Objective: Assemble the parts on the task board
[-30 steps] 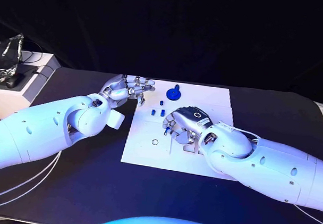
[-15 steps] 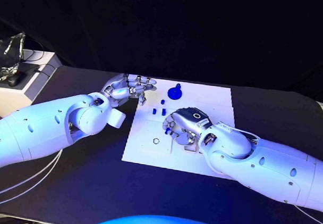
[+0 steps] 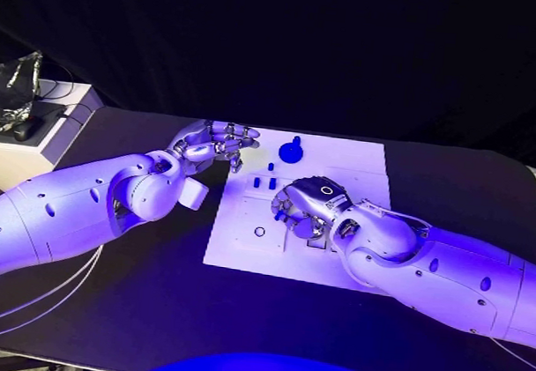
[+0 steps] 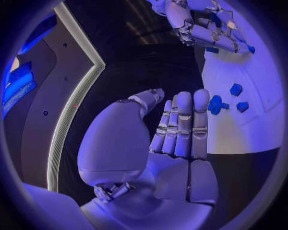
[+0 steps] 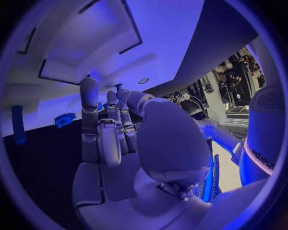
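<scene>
The white task board [image 3: 353, 163] lies in the middle of the black table. A round blue part [image 3: 292, 151] stands near its far edge, with small blue pegs [image 3: 266, 183] just in front and a small ring [image 3: 260, 232] nearer me. My left hand [image 3: 214, 145] hovers at the board's far left corner, fingers straight and holding nothing [image 4: 180, 129]. My right hand [image 3: 307, 205] is curled over the board's middle; thumb and a finger pinch a small blue part [image 5: 118, 87]. From the left wrist, the right hand [image 4: 201, 26] hangs above the board [image 4: 252, 124].
A white stand [image 3: 23, 140] carrying a crumpled foil bag [image 3: 3, 89] and dark cables sits off the table's left side. White cables [image 3: 40, 301] trail beside my left arm. Bare black table [image 3: 460, 182] lies right of the board.
</scene>
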Motion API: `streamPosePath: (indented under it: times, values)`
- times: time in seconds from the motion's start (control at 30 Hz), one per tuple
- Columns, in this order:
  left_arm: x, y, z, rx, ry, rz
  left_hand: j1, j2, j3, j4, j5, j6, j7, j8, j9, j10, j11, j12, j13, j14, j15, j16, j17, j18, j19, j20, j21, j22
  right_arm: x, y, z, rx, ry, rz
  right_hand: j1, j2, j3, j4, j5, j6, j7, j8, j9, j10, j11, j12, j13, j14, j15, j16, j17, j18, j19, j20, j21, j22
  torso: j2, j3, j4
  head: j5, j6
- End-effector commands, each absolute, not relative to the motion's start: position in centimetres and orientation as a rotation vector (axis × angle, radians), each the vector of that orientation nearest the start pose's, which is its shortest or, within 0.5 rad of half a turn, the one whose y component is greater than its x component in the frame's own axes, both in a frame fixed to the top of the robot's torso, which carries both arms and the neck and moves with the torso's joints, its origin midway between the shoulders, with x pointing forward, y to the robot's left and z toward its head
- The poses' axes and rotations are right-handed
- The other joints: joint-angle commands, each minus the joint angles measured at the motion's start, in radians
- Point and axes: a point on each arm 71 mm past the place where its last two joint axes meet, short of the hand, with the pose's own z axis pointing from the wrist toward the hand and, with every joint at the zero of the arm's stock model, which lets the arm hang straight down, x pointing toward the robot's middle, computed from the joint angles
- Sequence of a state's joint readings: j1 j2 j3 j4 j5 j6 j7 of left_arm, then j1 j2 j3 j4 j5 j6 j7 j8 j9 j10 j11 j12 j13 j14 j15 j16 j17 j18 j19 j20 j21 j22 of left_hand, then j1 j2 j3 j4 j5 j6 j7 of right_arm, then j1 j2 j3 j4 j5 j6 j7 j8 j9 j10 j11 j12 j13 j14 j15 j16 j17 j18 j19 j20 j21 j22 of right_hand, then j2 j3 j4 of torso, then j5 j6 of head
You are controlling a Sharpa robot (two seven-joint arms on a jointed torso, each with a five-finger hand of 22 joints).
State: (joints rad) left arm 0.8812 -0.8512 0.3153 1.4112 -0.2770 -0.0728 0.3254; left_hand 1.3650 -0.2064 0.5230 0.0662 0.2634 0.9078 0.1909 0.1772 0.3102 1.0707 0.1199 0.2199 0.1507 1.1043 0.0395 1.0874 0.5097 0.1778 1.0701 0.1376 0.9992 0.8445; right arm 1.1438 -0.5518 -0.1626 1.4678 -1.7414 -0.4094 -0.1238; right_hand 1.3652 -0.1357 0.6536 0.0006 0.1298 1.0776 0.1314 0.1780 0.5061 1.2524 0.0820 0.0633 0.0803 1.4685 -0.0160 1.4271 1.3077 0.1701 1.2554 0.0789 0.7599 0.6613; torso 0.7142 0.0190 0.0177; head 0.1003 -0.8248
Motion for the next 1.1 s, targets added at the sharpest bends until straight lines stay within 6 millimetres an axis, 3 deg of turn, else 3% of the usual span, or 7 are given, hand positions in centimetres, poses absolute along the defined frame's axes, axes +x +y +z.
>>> streamPosePath:
  times: [0.03,0.37,0.53,0.73,0.9,1.0,1.1]
  values:
    - [48.7,24.6,-21.5,-1.032,1.472,-1.638,0.006,-0.003,0.007,0.002,0.001,-0.005,0.005,-0.005,-0.002,-0.006,0.007,-0.007,-0.001,0.002,0.008,0.007,0.002,-0.015,0.005,0.001,0.005,0.002,44.2,-6.3,-24.2,-0.582,1.564,0.733,0.002,0.005,0.005,-0.001,0.005,0.004,0.001,0.007,0.001,0.026,-0.018,0.003,0.001,0.056,-0.004,0.005,-0.001,0.002,-0.003,-0.003,-0.006,-0.002,0.000,0.0000,-0.0003,0.000,-0.001]
    - [48.7,24.6,-21.5,-1.028,1.476,-1.644,0.006,-0.003,0.007,0.002,0.000,-0.005,0.005,-0.005,-0.002,-0.006,0.007,-0.008,-0.002,0.002,0.008,0.007,0.002,-0.015,0.004,0.002,0.005,0.001,43.9,-5.8,-24.7,-0.618,1.571,0.753,-0.014,-0.011,-0.003,-0.003,0.023,-0.010,0.008,0.006,0.007,0.008,-0.011,-0.001,-0.004,0.055,0.002,0.007,-0.003,0.001,-0.009,0.001,-0.008,0.000,-0.001,-0.0003,0.0004,0.000,-0.007]
    - [48.7,24.6,-21.5,-1.028,1.477,-1.647,0.004,-0.004,0.006,0.003,0.000,-0.005,0.005,-0.005,-0.002,-0.008,0.007,-0.009,-0.002,0.002,0.009,0.007,0.003,-0.015,0.003,0.002,0.006,0.002,43.7,-5.8,-24.8,-0.629,1.573,0.771,-0.055,-0.044,-0.037,0.019,0.026,-0.038,0.015,-0.009,0.005,-0.032,0.000,-0.002,-0.013,0.055,0.013,0.012,-0.003,0.000,-0.012,0.012,-0.015,0.001,-0.001,-0.0003,-0.0003,0.000,-0.007]
    - [48.7,24.7,-21.5,-1.045,1.475,-1.661,-0.005,-0.006,0.003,0.010,-0.001,-0.011,0.007,-0.007,-0.004,-0.018,0.010,-0.013,-0.004,0.001,0.011,0.008,0.004,-0.015,0.000,0.005,0.006,0.002,43.7,-6.1,-24.7,-0.621,1.567,0.774,-0.069,-0.065,-0.051,0.032,0.026,-0.047,0.020,-0.019,-0.001,-0.061,0.007,-0.003,-0.015,0.054,0.019,0.016,-0.002,0.001,-0.010,0.018,-0.021,0.000,-0.001,0.0000,-0.0016,0.000,-0.005]
    - [48.7,24.7,-21.5,-1.050,1.475,-1.665,-0.005,-0.006,0.003,0.010,-0.001,-0.012,0.007,-0.007,-0.004,-0.019,0.010,-0.014,-0.004,0.001,0.012,0.008,0.004,-0.014,-0.001,0.005,0.006,0.002,43.7,-6.3,-24.4,-0.593,1.528,0.784,-0.066,-0.083,-0.062,0.038,0.026,-0.055,0.030,-0.031,-0.011,-0.137,0.022,-0.004,-0.017,0.055,0.032,0.027,0.011,0.000,-0.006,0.029,-0.028,0.000,-0.001,0.0008,-0.0012,-0.002,-0.006]
    - [48.7,24.7,-21.6,-1.051,1.476,-1.666,-0.005,-0.005,0.003,0.010,-0.001,-0.012,0.007,-0.007,-0.005,-0.021,0.010,-0.014,-0.004,0.001,0.012,0.008,0.004,-0.015,-0.001,0.005,0.007,0.003,43.7,-6.5,-24.1,-0.566,1.489,0.795,-0.058,-0.093,-0.093,0.042,0.003,-0.098,0.032,-0.065,-0.031,-0.207,0.029,-0.002,-0.015,0.051,0.040,0.028,0.008,0.002,-0.010,0.037,-0.040,-0.006,-0.001,0.0008,-0.0008,-0.003,-0.005]
    - [48.7,24.7,-21.6,-1.052,1.478,-1.666,-0.005,-0.005,0.003,0.011,-0.001,-0.013,0.007,-0.007,-0.005,-0.022,0.011,-0.014,-0.004,0.001,0.012,0.008,0.004,-0.014,-0.001,0.005,0.006,0.002,43.7,-6.8,-23.8,-0.535,1.453,0.800,-0.030,-0.085,-0.158,0.052,0.000,-0.121,0.029,-0.088,-0.052,-0.269,0.037,-0.001,-0.015,0.039,0.046,0.010,-0.033,0.012,-0.032,0.043,-0.098,-0.056,-0.002,0.0011,-0.0004,-0.004,-0.003]
